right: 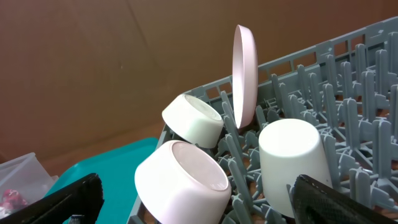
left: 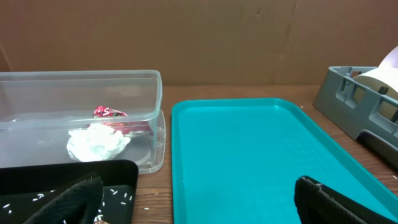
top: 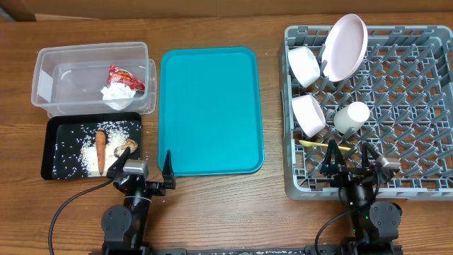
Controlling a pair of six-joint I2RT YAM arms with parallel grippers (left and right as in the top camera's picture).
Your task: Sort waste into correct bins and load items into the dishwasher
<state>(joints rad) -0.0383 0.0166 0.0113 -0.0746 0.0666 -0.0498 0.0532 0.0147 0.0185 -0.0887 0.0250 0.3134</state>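
Left hand (top: 144,168) and right hand (top: 349,161) stand open, empty. Ahead of the left, red crinkled wrapper (top: 125,76) and crumpled white napkin (top: 117,93) lie in the clear plastic tub (top: 49,64), orange carrot (top: 100,151) in the black tray (top: 49,152). Ahead of the right, grey plastic dish rack (top: 425,106) holds pink round plate (top: 345,46), white bowls (top: 308,115). Nothing seems left

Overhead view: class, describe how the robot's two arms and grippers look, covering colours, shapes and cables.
The left arm and right arm are black, with rounded joint housings. The left gripper and right gripper each have two slim, tapered black fingers and a small grey block behind them. A thin black cable curves to each arm. No markings are legible.
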